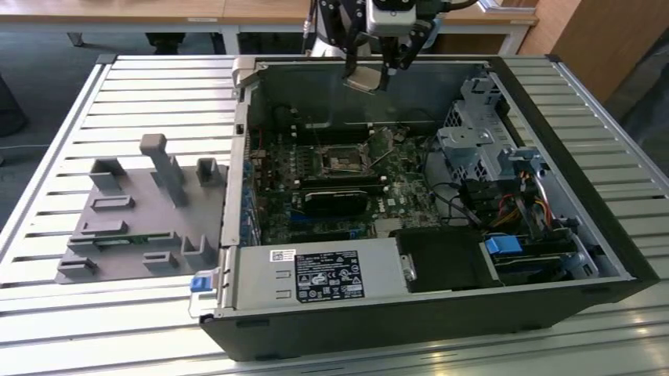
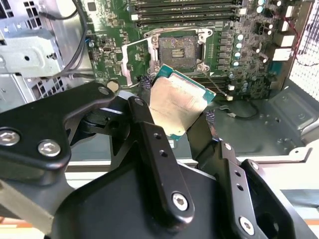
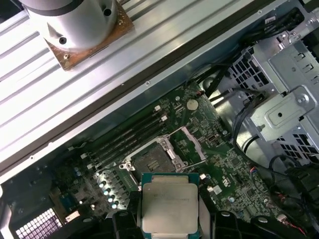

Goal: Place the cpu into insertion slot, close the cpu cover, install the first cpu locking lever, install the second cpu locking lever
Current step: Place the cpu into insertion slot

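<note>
Jaws clamp the small silvery-grey square cpu [image 2: 177, 107] well clear of the open black square insertion slot [image 2: 178, 47]; placement step, needing level, squared alignment.

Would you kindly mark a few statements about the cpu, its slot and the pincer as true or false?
1. The pincer is shut on the cpu. True.
2. The cpu sits in the insertion slot. False: the insertion slot is empty, and the cpu is held clear of it.
3. The cpu cover is closed over the insertion slot. False: it stands swung open beside it.
4. A grey fixture lies outside the computer case, on the exterior view's left. True.
</note>
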Action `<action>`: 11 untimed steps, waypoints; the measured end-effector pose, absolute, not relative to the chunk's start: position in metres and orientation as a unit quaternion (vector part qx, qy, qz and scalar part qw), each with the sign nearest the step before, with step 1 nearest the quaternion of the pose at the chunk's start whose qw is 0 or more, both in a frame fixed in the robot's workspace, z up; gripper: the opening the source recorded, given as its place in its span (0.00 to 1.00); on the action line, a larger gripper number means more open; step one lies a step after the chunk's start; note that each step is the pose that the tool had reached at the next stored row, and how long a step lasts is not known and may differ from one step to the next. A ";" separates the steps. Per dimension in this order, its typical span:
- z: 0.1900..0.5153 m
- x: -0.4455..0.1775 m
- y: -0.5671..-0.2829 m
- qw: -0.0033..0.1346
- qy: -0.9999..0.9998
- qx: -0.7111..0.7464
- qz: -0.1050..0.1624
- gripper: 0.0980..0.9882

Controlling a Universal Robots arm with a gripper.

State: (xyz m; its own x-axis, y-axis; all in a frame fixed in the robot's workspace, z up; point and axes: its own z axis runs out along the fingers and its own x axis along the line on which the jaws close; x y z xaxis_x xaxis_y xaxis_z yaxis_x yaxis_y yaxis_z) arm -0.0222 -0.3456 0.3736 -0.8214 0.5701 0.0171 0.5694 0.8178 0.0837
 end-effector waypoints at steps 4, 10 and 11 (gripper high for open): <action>0.373 -0.022 -0.346 0.005 0.947 0.319 0.042 0.50; 0.373 -0.022 -0.346 0.007 0.934 0.355 0.042 0.50; 0.373 -0.022 -0.346 0.007 0.931 0.362 0.042 0.50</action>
